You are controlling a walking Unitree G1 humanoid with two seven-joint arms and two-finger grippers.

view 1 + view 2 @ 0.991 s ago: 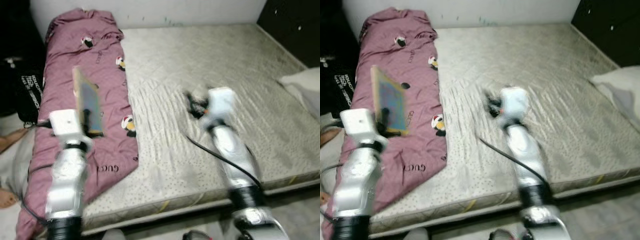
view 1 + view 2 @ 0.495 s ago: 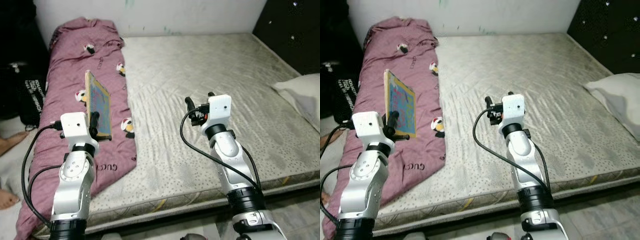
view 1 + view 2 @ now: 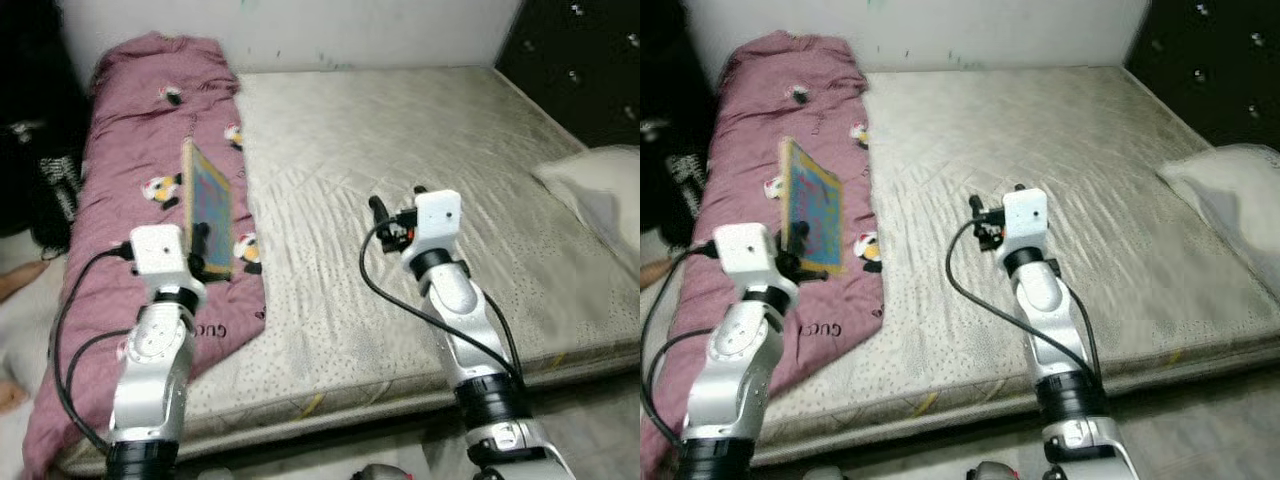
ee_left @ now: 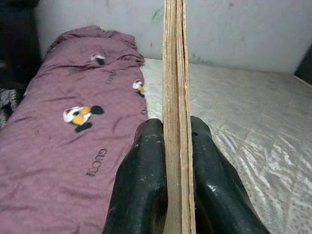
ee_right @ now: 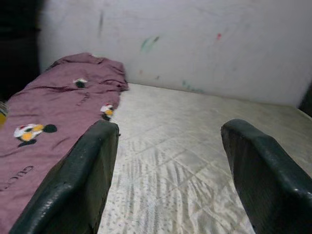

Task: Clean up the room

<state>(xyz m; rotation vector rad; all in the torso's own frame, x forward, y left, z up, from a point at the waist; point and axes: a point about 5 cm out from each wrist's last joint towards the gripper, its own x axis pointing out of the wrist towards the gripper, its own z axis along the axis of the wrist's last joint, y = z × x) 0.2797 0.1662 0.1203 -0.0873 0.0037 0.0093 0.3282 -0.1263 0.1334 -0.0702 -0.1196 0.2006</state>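
— Where's the book [image 3: 208, 208]?
— Upright over the purple blanket [image 3: 130, 170] on the mattress [image 3: 400, 130], clamped edge-on between the left gripper [image 4: 171, 146]'s fingers.
— And the right gripper [image 5: 168, 170]?
— Raised above the mattress, beside the blanket, fingers spread wide apart with nothing between them.

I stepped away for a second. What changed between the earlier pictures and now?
Little changed beyond the camera shifting. The left gripper still clamps the book upright above the purple blanket. The right gripper stays open and empty over the mattress. The pillow lies as before.
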